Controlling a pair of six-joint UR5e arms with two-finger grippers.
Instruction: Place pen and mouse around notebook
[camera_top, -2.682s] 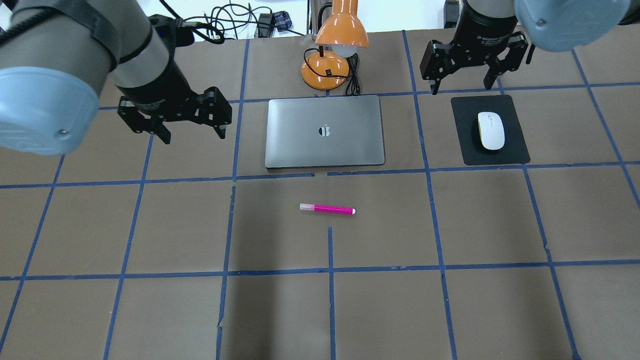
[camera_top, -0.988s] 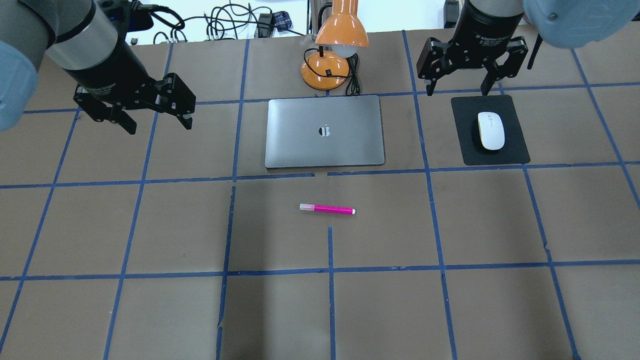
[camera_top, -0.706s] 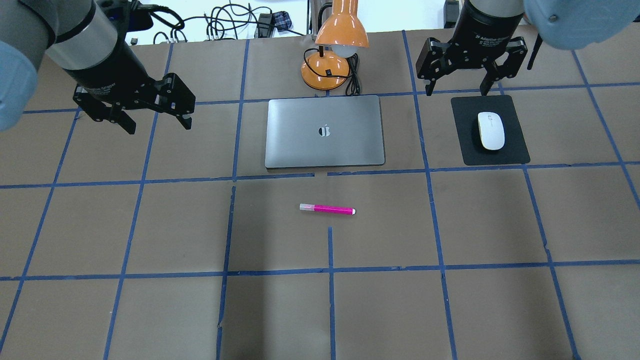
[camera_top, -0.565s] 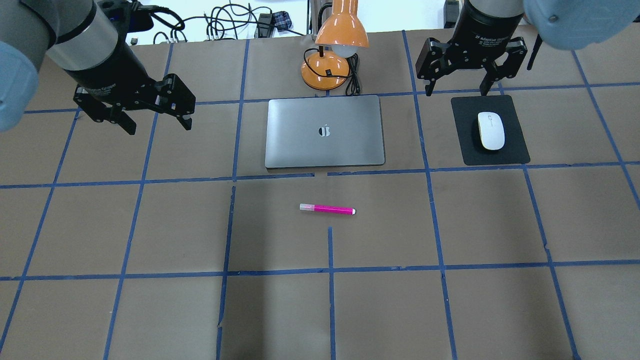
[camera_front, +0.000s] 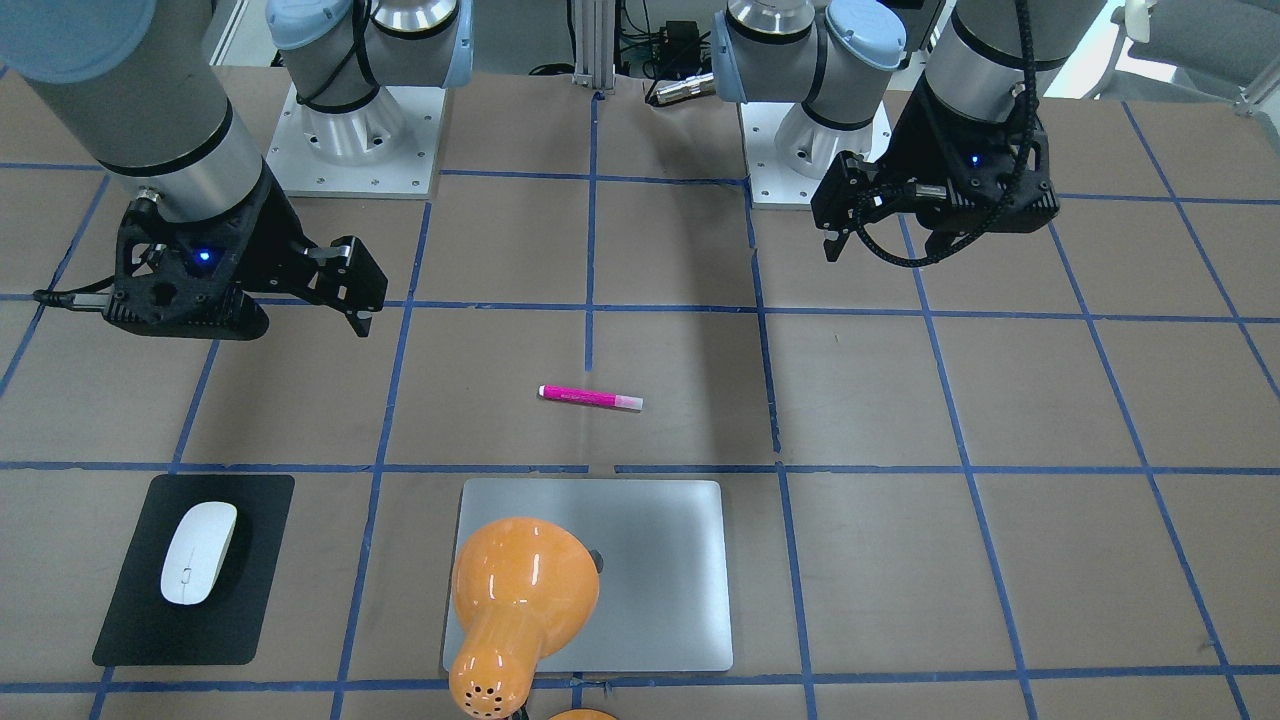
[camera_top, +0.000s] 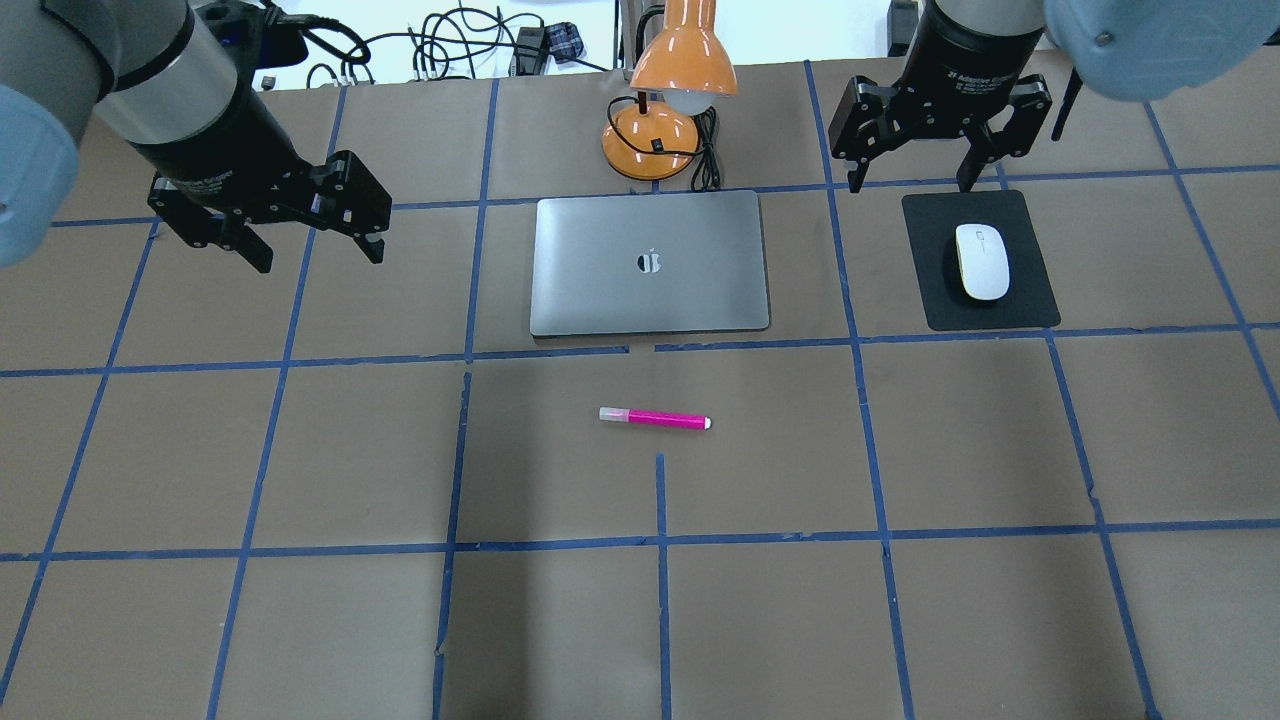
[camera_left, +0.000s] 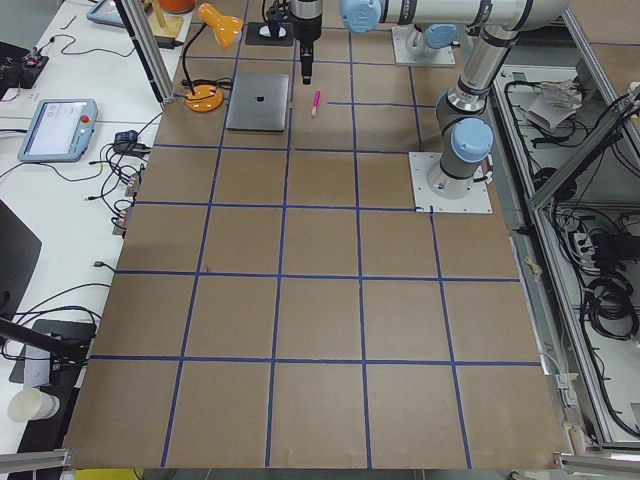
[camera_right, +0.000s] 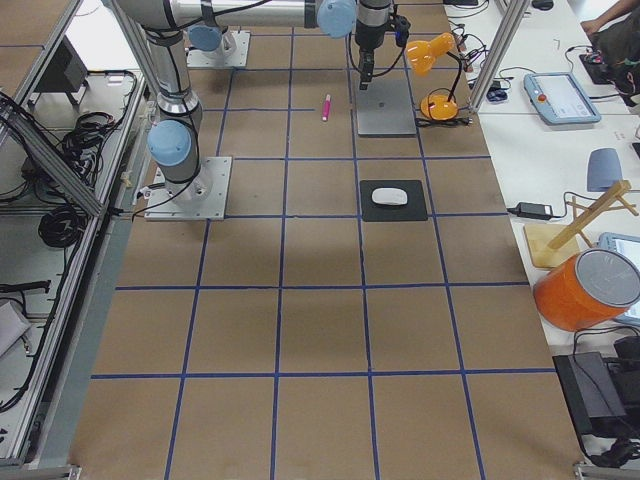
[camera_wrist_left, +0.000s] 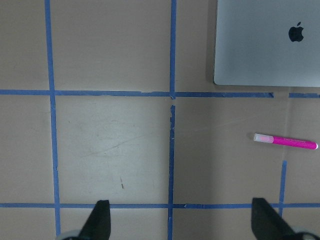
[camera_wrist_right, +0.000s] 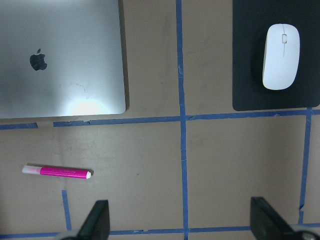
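The left hand (camera_top: 318, 255) has drawn off leftward from the notebook (camera_top: 650, 262), wide and empty. The right hand (camera_top: 912, 185), equally wide, hangs behind the mouse (camera_top: 982, 261) on its mat (camera_top: 1035, 300). The pen (camera_top: 655, 418) lies on the worktop (camera_top: 300, 450) near the notebook. Placement looks finished.

the closed silver notebook (camera_top: 650, 263) lies flat; the magenta pen (camera_top: 655, 418) lies crosswise just in front of it; the white mouse (camera_top: 981, 261) rests on a black mat (camera_top: 1030, 300) to its right.
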